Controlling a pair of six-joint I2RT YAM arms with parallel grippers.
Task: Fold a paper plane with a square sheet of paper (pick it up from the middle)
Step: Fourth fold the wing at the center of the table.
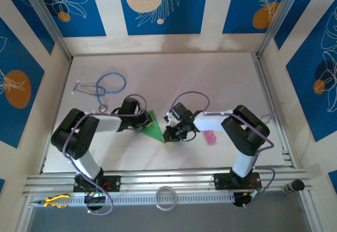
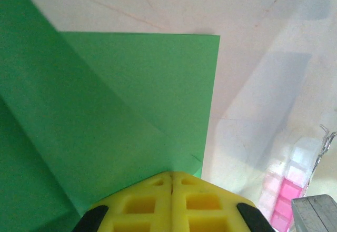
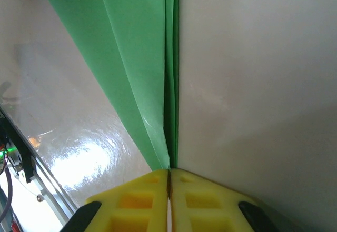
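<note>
Middle of the desk (image 1: 210,84): you had the folded green sheet (image 1: 154,128) pinched at its point by the right gripper (image 3: 169,171), crease running straight ahead. The left gripper (image 2: 171,175), pressed together, sat at the opposite edge.

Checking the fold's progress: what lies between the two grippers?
The green paper, folded to a pointed shape, spans the gap between the left gripper and the right gripper; the top view shows it.
</note>
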